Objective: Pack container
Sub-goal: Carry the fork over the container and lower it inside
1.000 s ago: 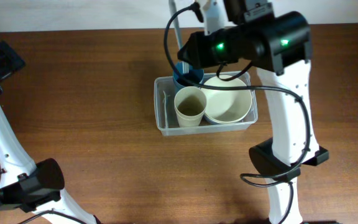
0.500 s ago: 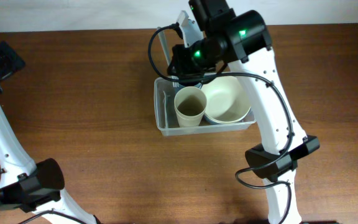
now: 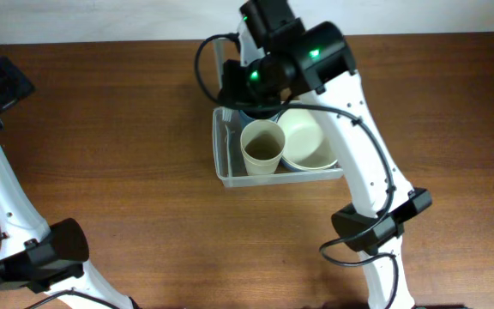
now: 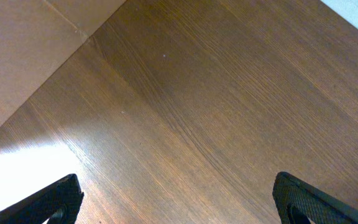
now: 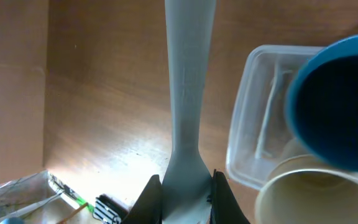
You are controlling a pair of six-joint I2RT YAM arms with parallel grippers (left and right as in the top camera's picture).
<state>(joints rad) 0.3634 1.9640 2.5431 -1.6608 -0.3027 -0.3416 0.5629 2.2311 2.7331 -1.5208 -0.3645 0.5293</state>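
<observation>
Wood grain runs across the tabletop (image 3: 127,129), and the container (image 3: 223,154) sits on it near the far edge, a little right of centre in the overhead view. It is a translucent clear rectangular bin with rounded corners. Inside it a cream cup (image 3: 262,146) stands upright with its mouth open to the camera, and a cream bowl (image 3: 311,142) rests just beside it on the right, the two rims touching or nearly so.

The right arm (image 3: 350,146) reaches over the far end of the container and its dark wrist housing hides that part of the bin from above. In the right wrist view the right pincer (image 5: 185,199) is pressed together on a pale plastic utensil (image 5: 188,93), gripping its wider end while the long flat stem points away over bare wood; whether it is a spoon or a fork cannot be told. In that view the container's corner (image 5: 250,124) lies just beside the utensil, with a blue cup (image 5: 340,106) over its far part and the cream cup's rim below it.

The left pincer (image 4: 182,205) is spread wide above bare tabletop, its two dark fingertips (image 4: 55,199) at the bottom corners of the left wrist view, touching nothing and well apart from the container.
</observation>
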